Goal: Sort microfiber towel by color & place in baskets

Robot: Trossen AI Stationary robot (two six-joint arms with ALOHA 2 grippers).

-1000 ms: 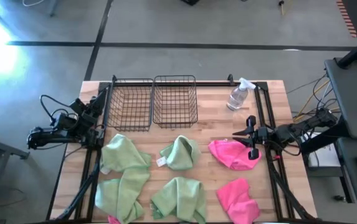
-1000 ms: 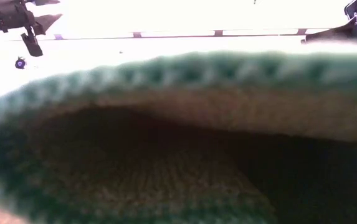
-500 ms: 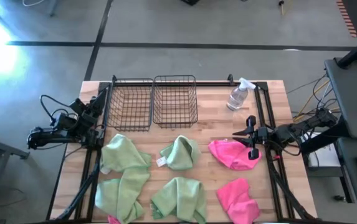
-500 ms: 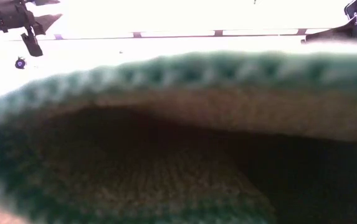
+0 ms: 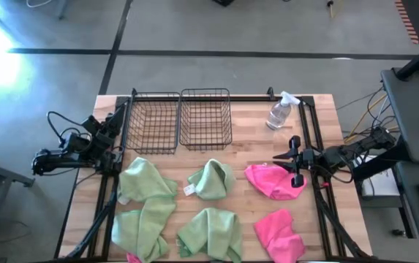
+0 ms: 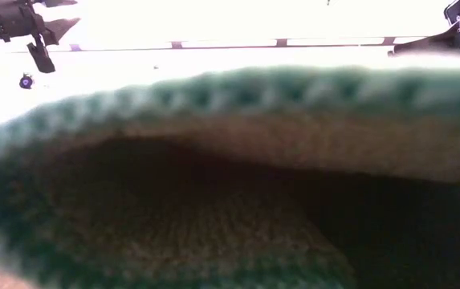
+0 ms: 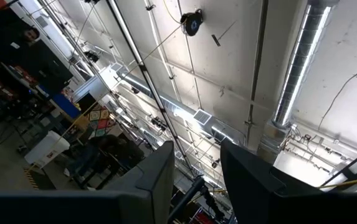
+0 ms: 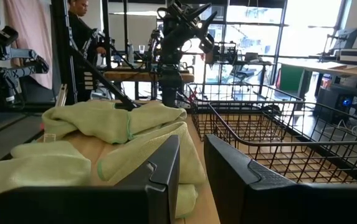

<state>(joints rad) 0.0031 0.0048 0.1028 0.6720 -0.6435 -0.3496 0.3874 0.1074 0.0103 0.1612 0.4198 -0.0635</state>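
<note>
Table: wooden top [image 5: 249,146] — green towels [image 5: 147,179] left and centre, pink towels [image 5: 271,180] right, baskets [image 5: 180,120] empty behind.
Handling: soft, light — pinch a raised fold.
Right gripper [image 5: 295,161]: parted, over pink.
Left gripper [image 5: 107,131]: parted, idle.

A clear spray bottle [image 5: 279,112] with a white trigger head stands at the far right of a light wooden table [image 5: 253,148]. Beyond the table lies grey floor [image 5: 194,29] crossed by dark lines. Far back in the room, a person [image 8: 78,25] in dark clothing seems to stand by a workbench.
</note>
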